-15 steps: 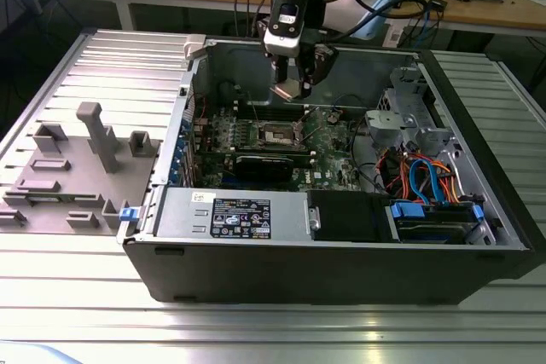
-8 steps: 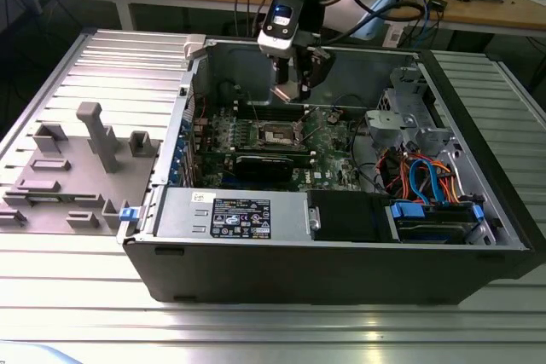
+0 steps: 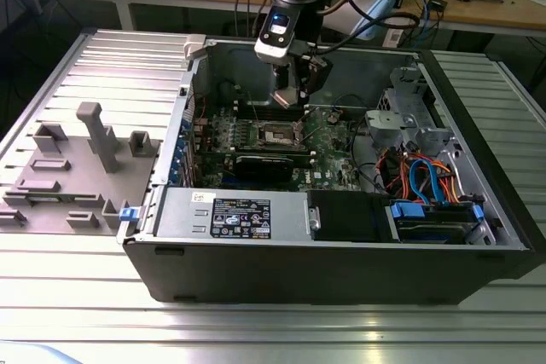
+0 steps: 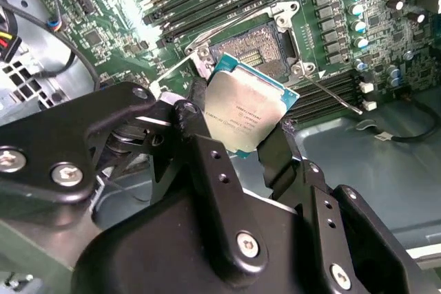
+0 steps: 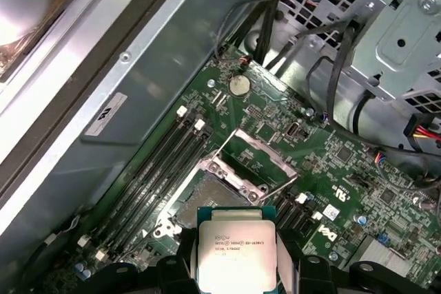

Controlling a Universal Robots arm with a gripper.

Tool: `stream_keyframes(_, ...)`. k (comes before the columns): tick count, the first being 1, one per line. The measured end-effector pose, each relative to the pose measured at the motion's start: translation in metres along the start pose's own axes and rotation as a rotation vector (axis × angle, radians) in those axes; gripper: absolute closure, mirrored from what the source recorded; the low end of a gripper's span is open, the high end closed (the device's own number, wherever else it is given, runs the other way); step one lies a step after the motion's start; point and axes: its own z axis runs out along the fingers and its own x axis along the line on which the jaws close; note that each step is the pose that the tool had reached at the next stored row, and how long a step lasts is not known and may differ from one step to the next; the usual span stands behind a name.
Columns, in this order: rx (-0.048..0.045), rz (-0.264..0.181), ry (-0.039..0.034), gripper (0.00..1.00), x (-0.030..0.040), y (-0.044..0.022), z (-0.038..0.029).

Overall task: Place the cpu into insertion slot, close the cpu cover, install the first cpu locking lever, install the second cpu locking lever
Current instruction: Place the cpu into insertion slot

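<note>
Now gripper clamps cpu above insertion slot, slot partly hidden.

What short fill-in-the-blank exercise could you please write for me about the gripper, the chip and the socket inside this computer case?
1. The black gripper is ____ on the small flat square silver-grey cpu.
2. The square insertion slot with the silvery metal border is ____ of any chip.
3. The thin silvery frame-shaped cpu cover stands ____ beside the slot.
Missing words: shut; empty; open.
</note>
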Motion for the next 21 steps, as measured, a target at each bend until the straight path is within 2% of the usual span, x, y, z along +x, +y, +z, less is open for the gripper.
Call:
stream_keyframes(5, 0.0025, 0.099, -0.0061, 0.46, 0.0002, -0.0004, 0.0058)
stream_keyframes(21, 0.0028, 0.111, -0.0077, 0.46, 0.0001, 0.0001, 0.0063)
